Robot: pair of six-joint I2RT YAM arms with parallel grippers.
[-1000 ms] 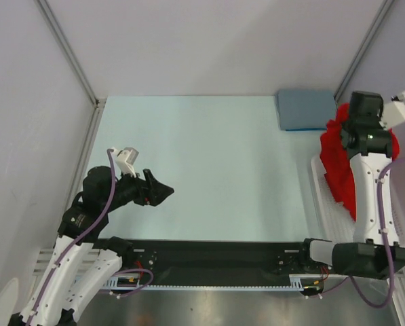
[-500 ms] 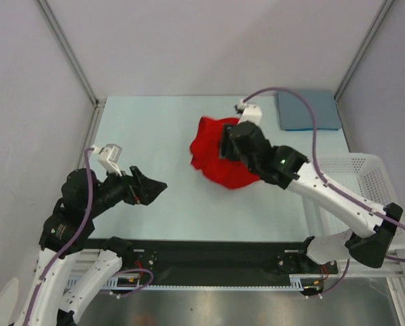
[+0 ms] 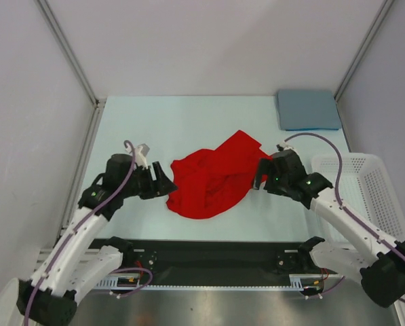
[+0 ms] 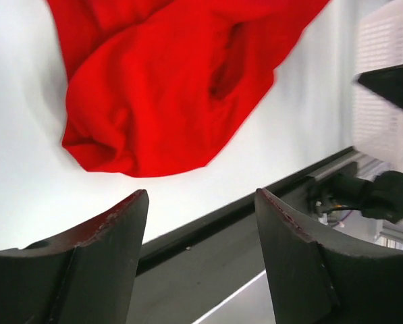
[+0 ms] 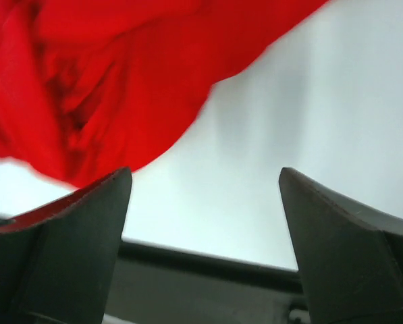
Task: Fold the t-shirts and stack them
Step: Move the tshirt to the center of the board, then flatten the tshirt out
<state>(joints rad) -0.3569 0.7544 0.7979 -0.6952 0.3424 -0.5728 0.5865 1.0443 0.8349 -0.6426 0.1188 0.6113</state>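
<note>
A single red t-shirt (image 3: 212, 180) lies crumpled and unfolded in the middle of the tabletop (image 3: 188, 122), between the two claws. The left claw (image 3: 167, 184) sits just beside the shirt's left edge, in the centre-left of the overhead frame. Its fingers (image 4: 113, 250) are spread wide and hold nothing. In its own wrist view the shirt fills the upper part of the frame, with a strip of bare tabletop showing between the cloth and the fingertips. The right claw (image 3: 258, 175) sits just beside the shirt's right edge, right of centre in the overhead frame. It too is wide open and holds nothing. In its wrist view the shirt bunches in the upper left, its lower edge close to the left-hand finger (image 5: 66, 250), though whether they touch cannot be told. One folded blue cloth (image 3: 307, 109) lies flat in the upper right of the overhead frame, well apart from the red shirt. One white basket (image 3: 372, 197) stands at the right edge, just beyond the right arm.
</note>
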